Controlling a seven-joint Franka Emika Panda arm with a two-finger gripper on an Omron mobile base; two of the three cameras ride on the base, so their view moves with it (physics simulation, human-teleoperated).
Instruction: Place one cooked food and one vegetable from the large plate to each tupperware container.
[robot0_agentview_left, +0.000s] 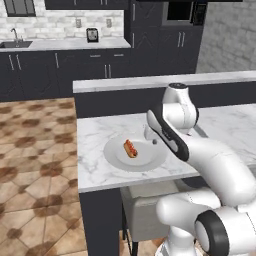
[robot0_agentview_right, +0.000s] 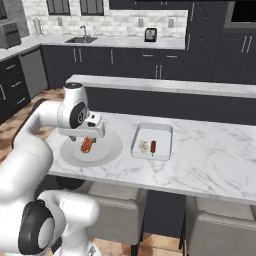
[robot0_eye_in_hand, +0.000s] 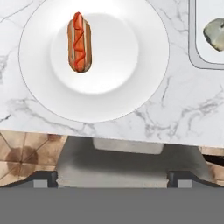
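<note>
The large plate (robot0_agentview_left: 145, 160) (robot0_agentview_right: 107, 150) (robot0_eye_in_hand: 131, 87) lies near the front edge of the marble counter. A hot dog (robot0_agentview_left: 130, 148) (robot0_agentview_right: 86, 145) (robot0_eye_in_hand: 79, 41) with a red sauce line rests on its left part. My gripper (robot0_agentview_right: 90, 136) (robot0_eye_in_hand: 113, 178) hangs above the plate, pointing down, open and holding nothing. Its fingertips (robot0_eye_in_hand: 43, 177) stand wide apart over the counter's front edge. To the right of the plate sits one tupperware container (robot0_agentview_right: 152, 140) (robot0_eye_in_hand: 194, 57). It holds a pale lumpy piece (robot0_agentview_right: 144, 146) (robot0_eye_in_hand: 214, 33) and a small dark red stick-shaped food (robot0_agentview_right: 153, 146).
A raised dark ledge (robot0_agentview_right: 165, 86) runs along the back of the counter. Grey stools (robot0_agentview_right: 115, 210) (robot0_eye_in_hand: 127, 162) stand under the front edge. The marble top (robot0_agentview_right: 215, 160) stretches bare to the right of the container. My own arm (robot0_agentview_left: 200, 150) hides part of the counter in the left base view.
</note>
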